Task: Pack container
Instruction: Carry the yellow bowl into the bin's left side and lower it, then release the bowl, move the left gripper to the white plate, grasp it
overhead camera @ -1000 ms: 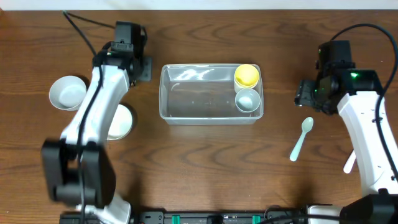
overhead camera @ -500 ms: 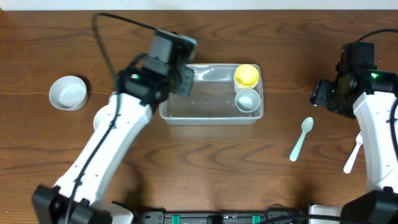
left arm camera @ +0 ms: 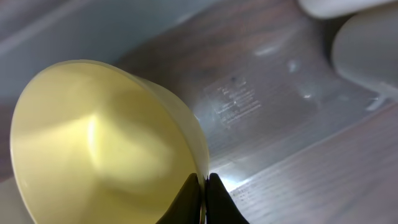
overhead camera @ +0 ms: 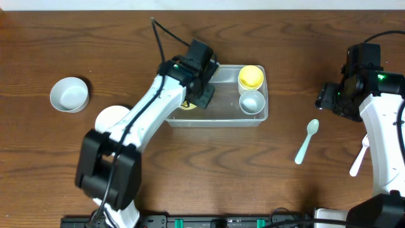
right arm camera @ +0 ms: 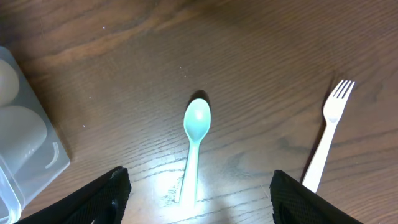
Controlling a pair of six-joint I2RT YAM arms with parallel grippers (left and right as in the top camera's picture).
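yellow bowl (left arm camera: pixel 93 143) over container (overhead camera: pixel 221 113) — spoon (right arm camera: pixel 196 143), fork (right arm camera: pixel 329 134) right

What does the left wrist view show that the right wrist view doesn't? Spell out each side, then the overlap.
Only the left wrist view: a yellow bowl, its rim pinched by the shut left gripper, held over the clear container.

Only the right wrist view: a mint-green spoon and a white fork lying apart on the wood, below the open right gripper.

Both: the container, the cups inside it, and the wooden table.
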